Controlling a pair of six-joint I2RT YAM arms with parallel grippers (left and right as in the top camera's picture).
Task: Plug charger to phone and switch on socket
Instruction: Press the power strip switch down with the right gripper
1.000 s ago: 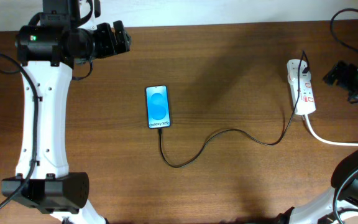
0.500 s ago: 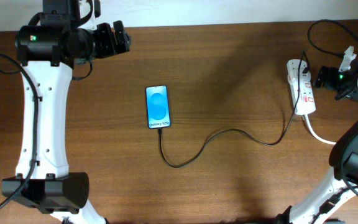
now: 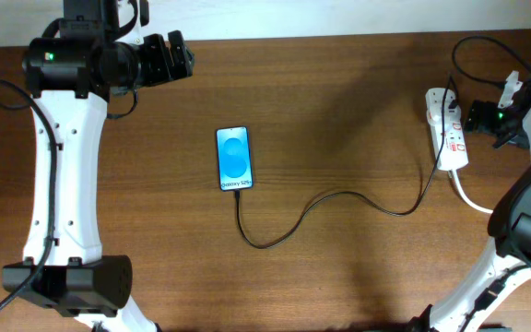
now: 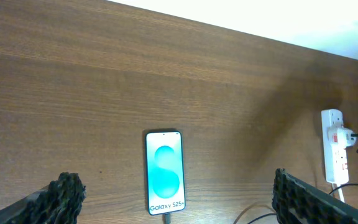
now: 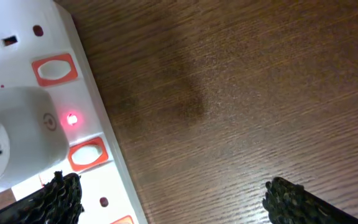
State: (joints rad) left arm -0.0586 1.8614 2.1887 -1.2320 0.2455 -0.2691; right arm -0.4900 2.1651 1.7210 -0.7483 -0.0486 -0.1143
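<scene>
The phone (image 3: 234,158) lies flat mid-table with its blue screen lit; it also shows in the left wrist view (image 4: 165,172). The thin black charger cable (image 3: 339,195) runs from the phone's bottom edge, where its tip sits in the port, across to the white socket strip (image 3: 447,129) at the right. In the right wrist view the socket (image 5: 48,106) shows a white adapter with a lit red dot and red-ringed switches. My right gripper (image 3: 487,118) is open just right of the strip, one finger over its edge (image 5: 173,196). My left gripper (image 3: 169,57) is open, high at the back left.
The thick white cord (image 3: 487,205) leaves the strip toward the right front edge. The robot's own black cables (image 3: 473,51) loop above the strip. Bare brown tabletop (image 3: 358,101) lies between phone and strip.
My right gripper has moved left from the table's right edge to just beside the socket strip. The left arm, phone and cable have not moved.
</scene>
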